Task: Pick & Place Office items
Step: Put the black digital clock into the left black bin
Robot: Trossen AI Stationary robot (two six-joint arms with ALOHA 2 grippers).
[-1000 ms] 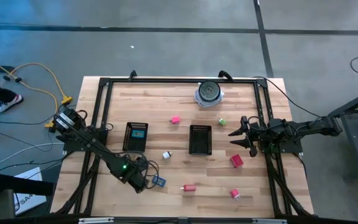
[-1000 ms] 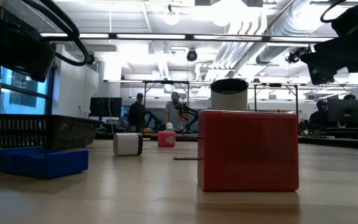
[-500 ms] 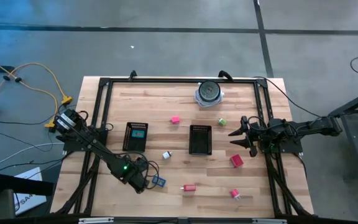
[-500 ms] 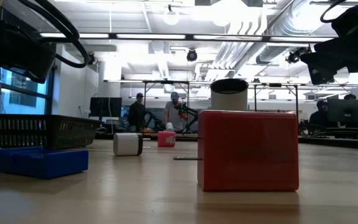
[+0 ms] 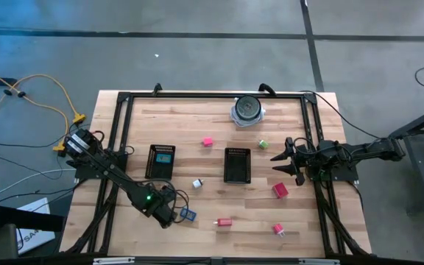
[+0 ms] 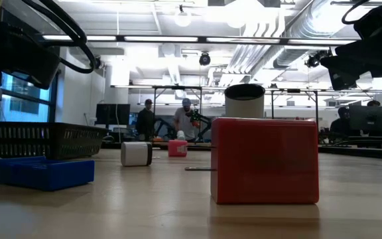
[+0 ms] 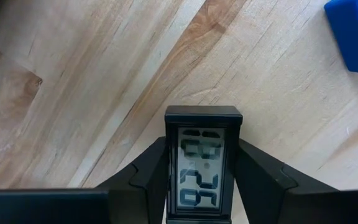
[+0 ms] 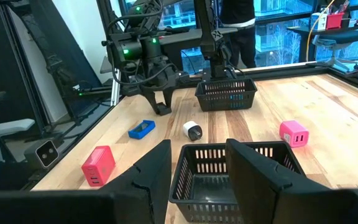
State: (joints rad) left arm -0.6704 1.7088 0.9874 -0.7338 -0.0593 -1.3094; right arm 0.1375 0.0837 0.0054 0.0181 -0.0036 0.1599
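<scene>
A small digital clock (image 7: 204, 165) is gripped in the left hand (image 7: 202, 180), just left of the blue block (image 5: 188, 215). The right hand (image 5: 284, 163), fingers spread and empty, is held right of the two mesh trays (image 5: 237, 165). Slippage could follow if the grip loosens; three red blocks (image 5: 280, 191) are counted.

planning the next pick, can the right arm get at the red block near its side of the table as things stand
Probably yes. The right gripper hangs with open, empty jaws beside the red block, and only bare table lies between them. The nearer mesh tray sits off to one side, out of the path.
</scene>
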